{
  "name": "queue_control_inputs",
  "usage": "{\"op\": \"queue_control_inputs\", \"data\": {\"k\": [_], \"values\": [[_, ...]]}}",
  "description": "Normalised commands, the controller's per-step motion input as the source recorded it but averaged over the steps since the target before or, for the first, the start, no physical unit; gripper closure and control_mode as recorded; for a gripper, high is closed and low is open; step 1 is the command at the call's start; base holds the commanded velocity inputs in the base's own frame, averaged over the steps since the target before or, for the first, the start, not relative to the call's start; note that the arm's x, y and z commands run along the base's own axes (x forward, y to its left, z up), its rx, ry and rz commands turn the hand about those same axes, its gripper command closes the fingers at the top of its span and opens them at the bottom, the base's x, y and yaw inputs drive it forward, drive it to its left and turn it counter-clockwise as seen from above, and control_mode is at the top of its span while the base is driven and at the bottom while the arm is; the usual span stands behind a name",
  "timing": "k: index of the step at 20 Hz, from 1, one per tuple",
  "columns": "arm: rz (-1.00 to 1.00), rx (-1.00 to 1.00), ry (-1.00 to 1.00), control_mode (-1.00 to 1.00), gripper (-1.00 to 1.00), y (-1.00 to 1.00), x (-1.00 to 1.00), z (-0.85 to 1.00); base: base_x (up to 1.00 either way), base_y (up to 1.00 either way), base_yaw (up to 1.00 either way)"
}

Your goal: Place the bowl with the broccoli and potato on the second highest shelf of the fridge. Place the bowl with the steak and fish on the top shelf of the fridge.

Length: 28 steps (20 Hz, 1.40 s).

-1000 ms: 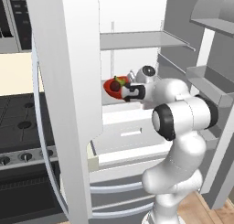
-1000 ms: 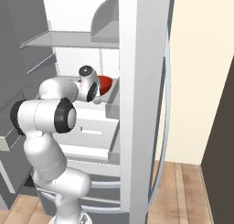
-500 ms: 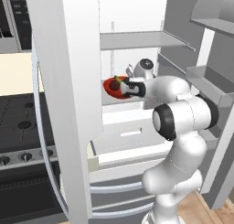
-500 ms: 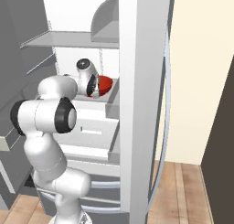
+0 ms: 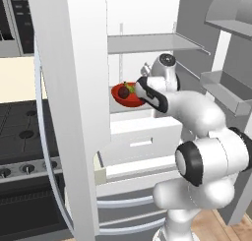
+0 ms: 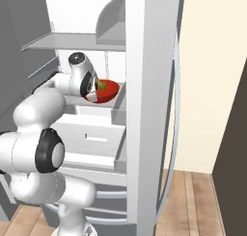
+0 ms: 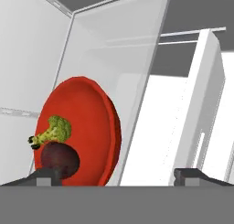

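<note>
One red bowl [image 7: 87,127] w/ broccoli [image 7: 55,129] sits left of pincer [image 7: 116,176], jaws wide apart, holding nothing.

1. The Franka Panda arm [image 5: 197,112] is glossy white, built of rounded, bulbous links.
2. Dark round caps [image 5: 188,163] with black rings mark its joints, at right in the left base view.
3. A black band [image 5: 150,95] wraps the wrist.
4. Two small dark finger tips [image 7: 48,176] rise along the hand view's bottom edge.
</note>
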Motion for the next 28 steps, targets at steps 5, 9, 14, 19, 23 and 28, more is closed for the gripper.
{"op": "queue_control_inputs", "data": {"k": [5, 9, 14, 19, 23, 28], "values": [[0.00, 0.00, 0.00, -1.00, -1.00, 0.00, -1.00, 0.12, 0.00, 0.00, 0.00], [0.01, 0.00, 0.00, -1.00, -1.00, -0.06, -1.00, 0.12, 0.00, 0.00, 0.00], [0.02, 0.00, 0.00, -1.00, -1.00, -0.04, -1.00, 0.24, 0.00, 0.00, 0.00], [0.07, -0.01, 0.00, -1.00, -1.00, 0.01, -0.84, 0.32, 0.00, 0.00, 0.00], [0.07, -0.06, 0.12, -1.00, -1.00, 0.16, -0.05, 0.17, 0.00, 0.00, 0.00], [0.02, -0.02, 0.12, -1.00, -1.00, 0.05, 0.02, 0.06, 0.00, 0.00, 0.00]]}}
